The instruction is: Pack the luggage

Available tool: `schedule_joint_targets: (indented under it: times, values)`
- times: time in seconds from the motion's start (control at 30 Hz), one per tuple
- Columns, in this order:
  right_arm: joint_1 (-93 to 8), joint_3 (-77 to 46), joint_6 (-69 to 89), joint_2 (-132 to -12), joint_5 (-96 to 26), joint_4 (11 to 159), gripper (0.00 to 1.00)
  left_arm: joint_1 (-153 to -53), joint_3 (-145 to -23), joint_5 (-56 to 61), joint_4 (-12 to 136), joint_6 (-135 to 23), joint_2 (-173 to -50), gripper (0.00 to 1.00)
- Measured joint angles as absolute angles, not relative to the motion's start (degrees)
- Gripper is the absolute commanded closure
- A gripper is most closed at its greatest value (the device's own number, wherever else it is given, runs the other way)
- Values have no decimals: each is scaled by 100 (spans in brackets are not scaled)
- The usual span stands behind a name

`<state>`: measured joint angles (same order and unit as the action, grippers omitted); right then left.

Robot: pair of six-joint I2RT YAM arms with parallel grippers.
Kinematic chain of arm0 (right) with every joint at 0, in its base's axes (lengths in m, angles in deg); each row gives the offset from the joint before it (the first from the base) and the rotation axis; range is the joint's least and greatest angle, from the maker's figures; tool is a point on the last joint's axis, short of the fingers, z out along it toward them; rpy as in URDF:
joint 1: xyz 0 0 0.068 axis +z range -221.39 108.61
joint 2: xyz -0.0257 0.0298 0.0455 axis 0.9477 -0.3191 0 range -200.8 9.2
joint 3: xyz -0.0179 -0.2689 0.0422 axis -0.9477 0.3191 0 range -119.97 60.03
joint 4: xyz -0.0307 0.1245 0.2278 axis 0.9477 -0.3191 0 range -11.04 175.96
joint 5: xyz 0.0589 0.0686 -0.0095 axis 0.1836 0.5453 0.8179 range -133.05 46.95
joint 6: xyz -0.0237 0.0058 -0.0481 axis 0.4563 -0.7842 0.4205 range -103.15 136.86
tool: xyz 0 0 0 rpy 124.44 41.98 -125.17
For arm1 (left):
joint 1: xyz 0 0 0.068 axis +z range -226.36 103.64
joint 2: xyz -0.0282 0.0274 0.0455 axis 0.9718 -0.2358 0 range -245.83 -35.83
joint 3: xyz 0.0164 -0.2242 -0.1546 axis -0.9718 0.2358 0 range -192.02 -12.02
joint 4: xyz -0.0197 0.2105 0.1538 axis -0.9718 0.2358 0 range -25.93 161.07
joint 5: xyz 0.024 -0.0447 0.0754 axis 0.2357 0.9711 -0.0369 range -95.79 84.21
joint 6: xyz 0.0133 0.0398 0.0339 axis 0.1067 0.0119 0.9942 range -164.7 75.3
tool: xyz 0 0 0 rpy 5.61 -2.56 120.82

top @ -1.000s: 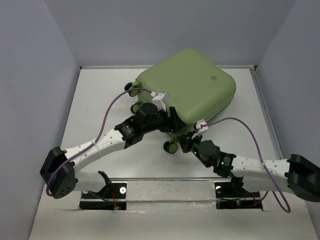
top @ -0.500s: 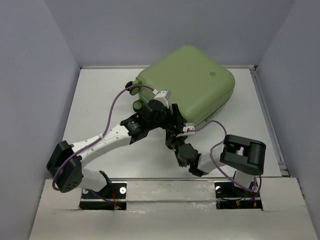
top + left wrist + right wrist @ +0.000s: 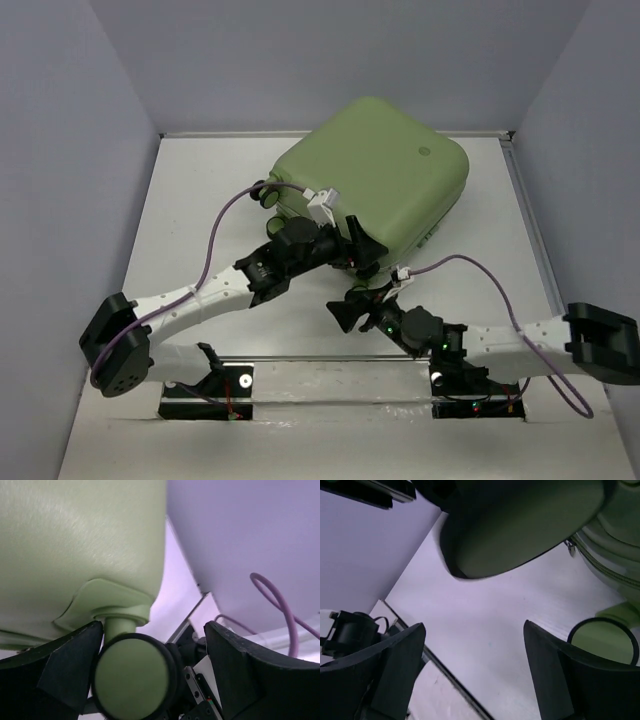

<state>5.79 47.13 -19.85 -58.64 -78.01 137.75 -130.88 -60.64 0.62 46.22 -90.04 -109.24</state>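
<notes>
Where the table [image 3: 200,200] runs back toward the far wall, the luggage [image 3: 375,170] lies shut on it, shell up and skewed so one corner points at the arms. Whether anything is inside I cannot tell. If it is packed, I'd say little is left but fastening it or setting it straight; if not, it has to be opened first. At the luggage's near-left edge the left gripper [image 3: 154,627] stands wide open with a green wheel [image 3: 132,677] between its fingers, against one of them but not pinched. Just in front of the luggage the right gripper [image 3: 474,627] is spread too, holding nothing, with another wheel [image 3: 602,640] beside it.
</notes>
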Motion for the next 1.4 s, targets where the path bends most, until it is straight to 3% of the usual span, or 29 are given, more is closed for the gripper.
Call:
schedule_joint_targets:
  times: [0.2, 0.43, 0.8, 1.0, 1.1, 1.2, 1.27, 1.3, 1.37, 1.4]
  values:
    - [593, 3821, -2608, -3988, -7755, 9922, 1, -12669, -5797, 338, 3879, -9118, -10572, 1]
    - [566, 2927, -2575, -3903, -8232, 7649, 0, -12349, -5489, 790, 3335, -9220, -10568, 4]
    - [-367, 1414, -1985, -5083, -8485, 7089, 0, -12194, -4567, 716, 3068, -9316, -10550, 15]
    - [-494, 997, -1880, -5802, -8470, 6884, 1, -12050, -3878, 128, 3396, -9128, -9608, 28]
    - [-535, 820, -1872, -6043, -8509, 6842, 15, -12050, -3635, -294, 3667, -8938, -9053, 33]
    - [-542, 682, -1878, -6246, -8616, 6833, 49, -12048, -3421, -563, 3766, -8753, -8843, 37]
    - [-544, 606, -1835, -6368, -8717, 6871, 65, -12050, -3305, -615, 3849, -8672, -8891, 39]
    - [-557, 566, -1874, -6403, -8767, 6884, 82, -12050, -3244, -626, 3871, -8606, -8959, 39]
    - [-570, 525, -1876, -6399, -8818, 6879, 93, -12050, -3211, -620, 3890, -8499, -9167, 40]
    - [-570, 525, -1870, -6401, -8815, 6877, 93, -12050, -3211, -602, 3886, -8444, -9261, 40]
